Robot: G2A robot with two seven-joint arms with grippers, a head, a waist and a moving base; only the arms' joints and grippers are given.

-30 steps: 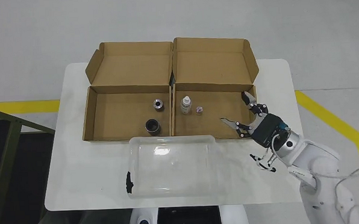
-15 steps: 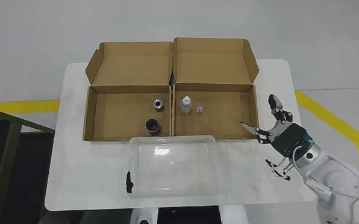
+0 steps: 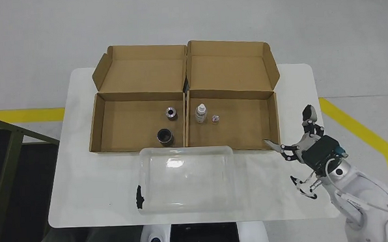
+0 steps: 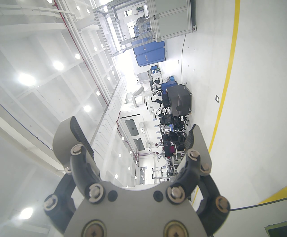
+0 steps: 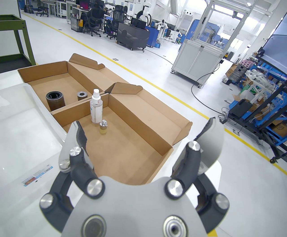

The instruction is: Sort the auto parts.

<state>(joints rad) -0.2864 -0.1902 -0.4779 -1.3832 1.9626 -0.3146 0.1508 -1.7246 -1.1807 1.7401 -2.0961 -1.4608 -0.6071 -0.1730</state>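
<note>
Right box (image 3: 246,126): bottle (image 3: 201,112), fitting (image 3: 215,119) stand at inner end; outer half passable.

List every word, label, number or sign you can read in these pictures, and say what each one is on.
Nothing reads clearly enough to quote.
Sticker on the clear tray: coloured print, too small to read.
Spray bottle in the right cardboard box: any print on it is too faint to tell.
Blue cabinet in the room behind: white marking, too blurred to read.
</note>
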